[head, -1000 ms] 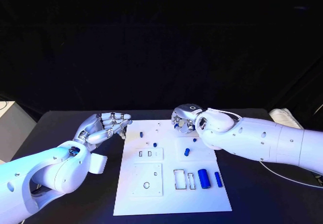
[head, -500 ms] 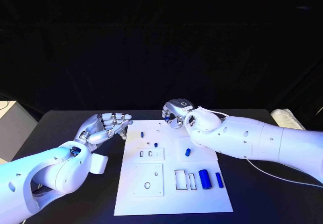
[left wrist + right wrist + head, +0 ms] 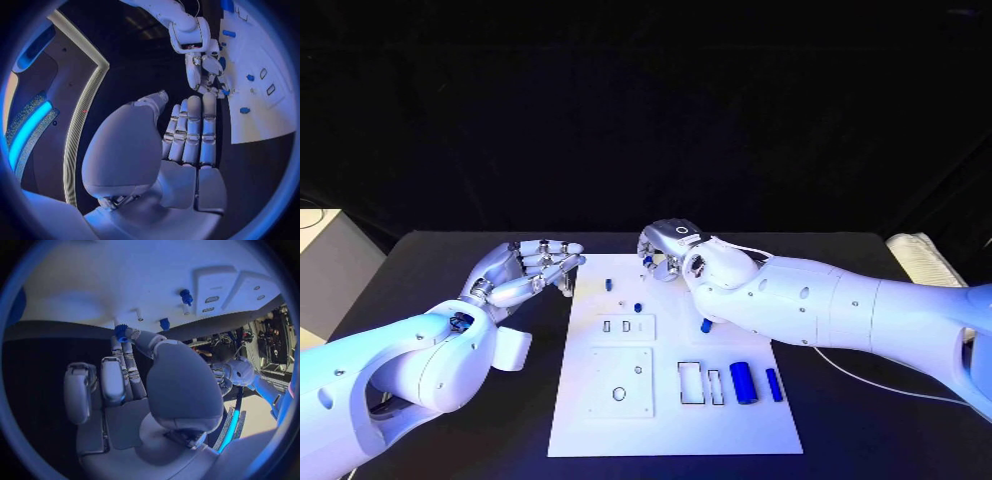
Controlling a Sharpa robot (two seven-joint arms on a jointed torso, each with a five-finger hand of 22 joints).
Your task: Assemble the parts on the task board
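You are looking at no readable writing or brand anywhere on the parts or board. Nearest you, the flat white rectangular task board [image 3: 672, 420] is lying on the matte black table [image 3: 459, 410], its smooth surface cut with rectangular and round recesses. Near its right edge a thick blue cylinder part [image 3: 743, 383] and a thinner blue rod part [image 3: 773, 384] are lying side by side, just beside two outlined slots. Farther up, a small blue peg part [image 3: 705, 326] is sitting close under the right forearm, and two more small blue pieces [image 3: 636, 308] are standing toward the board's far left.

Your left robot hand [image 3: 525, 272], silver and jointed, is hanging just off the board's left edge with its fingers nearly straight and holding nothing, unchanged from a second ago. A white housing [image 3: 514, 350] is sticking out from that arm.

Farthest out, your right robot hand [image 3: 672, 250] is hovering over the board's far edge, having shifted leftward since the earlier frames. The right wrist view shows it pinching a small blue ridged part [image 3: 120, 332] at its fingertips.
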